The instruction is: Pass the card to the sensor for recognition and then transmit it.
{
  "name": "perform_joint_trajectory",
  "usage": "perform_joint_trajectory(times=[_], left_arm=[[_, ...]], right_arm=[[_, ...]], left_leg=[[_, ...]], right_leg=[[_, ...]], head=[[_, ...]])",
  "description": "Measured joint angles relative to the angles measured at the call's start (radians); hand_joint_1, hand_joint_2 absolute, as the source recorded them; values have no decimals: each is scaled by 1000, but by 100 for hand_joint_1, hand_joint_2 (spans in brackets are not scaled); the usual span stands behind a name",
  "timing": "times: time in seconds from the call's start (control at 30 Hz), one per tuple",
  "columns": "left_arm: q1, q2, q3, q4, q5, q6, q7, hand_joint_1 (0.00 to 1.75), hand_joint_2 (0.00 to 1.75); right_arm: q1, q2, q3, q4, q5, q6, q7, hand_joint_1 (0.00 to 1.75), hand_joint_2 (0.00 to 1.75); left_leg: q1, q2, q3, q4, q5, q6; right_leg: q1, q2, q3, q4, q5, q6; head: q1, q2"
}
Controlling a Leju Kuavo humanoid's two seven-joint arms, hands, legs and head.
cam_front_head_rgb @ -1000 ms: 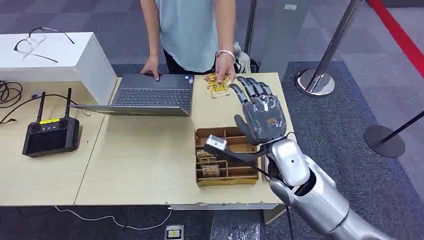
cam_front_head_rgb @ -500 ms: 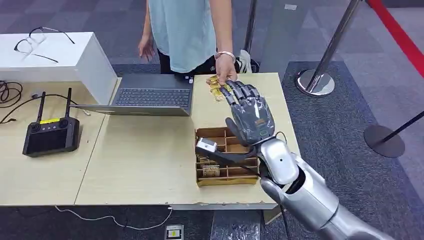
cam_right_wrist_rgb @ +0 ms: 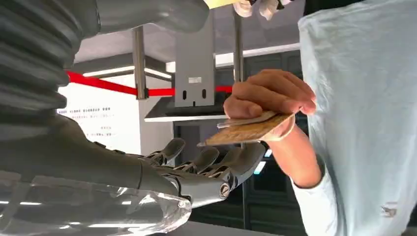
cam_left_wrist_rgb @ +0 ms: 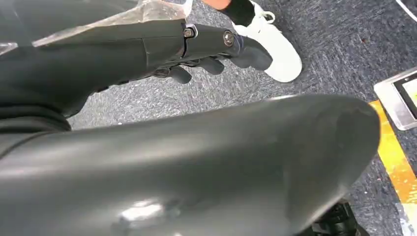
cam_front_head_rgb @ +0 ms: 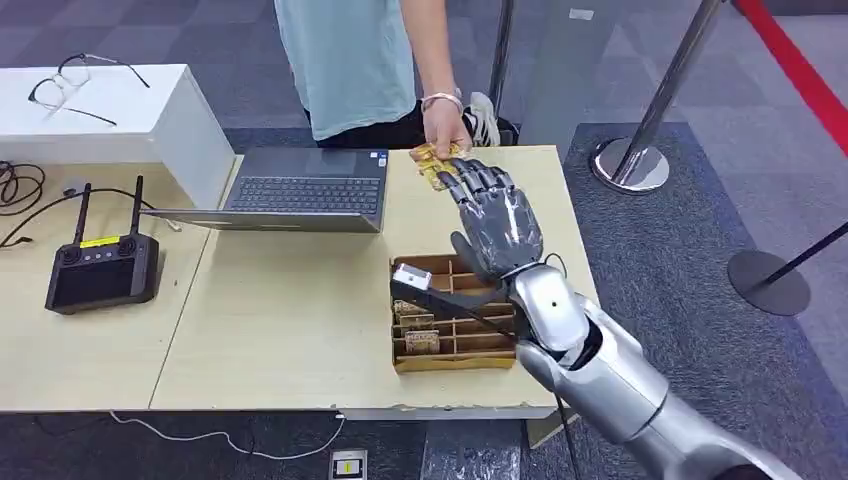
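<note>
Your right hand has fingers spread, holding nothing; the person's hand holds the flat tan card just past those fingertips. Left hand: open, holding nothing.

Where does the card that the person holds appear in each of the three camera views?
Head view: the card is at the far table edge, in the person's hand, just beyond the right hand.
Right wrist view: the card is right of centre, above the right hand's fingers.
Left wrist view: not in it.
Shared landmark: the person's hand.
</note>
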Motion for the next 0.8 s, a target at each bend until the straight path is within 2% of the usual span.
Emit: perform_joint_trajectory(times=[0.27,0.37,0.4,0.47,0.6,0.63,0.8], left_arm=[[0,0,0,0,0,0,4,0,0],[0,0,0,0,0,0,4,0,0],[0,0,0,0,1,0,4,0,0],[0,0,0,0,2,0,3,0,0],[0,0,0,0,5,0,2,0,0],[0,0,0,0,5,0,2,0,0],[0,0,0,0,7,2,-1,0,0]], right_arm=[[-10,0,1,31,0,-6,6,35,175],[-16,0,1,36,0,-6,6,45,175],[-18,0,1,37,0,-6,7,59,175],[-21,0,1,37,0,-6,7,61,175],[-24,0,1,37,0,-6,9,166,175],[-25,0,1,37,0,-6,9,175,175],[-29,0,1,37,0,-19,11,175,175]], left_leg=[[0,0,0,0,0,0],[0,0,0,0,0,0],[0,0,0,0,0,0],[0,0,0,0,0,0],[0,0,0,0,0,0],[0,0,0,0,0,0],[0,0,0,0,0,0]], right_leg=[[0,0,0,0,0,0],[0,0,0,0,0,0],[0,0,0,0,0,0],[0,0,0,0,0,0],[0,0,0,0,0,0],[0,0,0,0,0,0],[0,0,0,0,0,0]], head=[[0,0],[0,0],[0,0],[0,0],[0,0],[0,0],[0,0]])
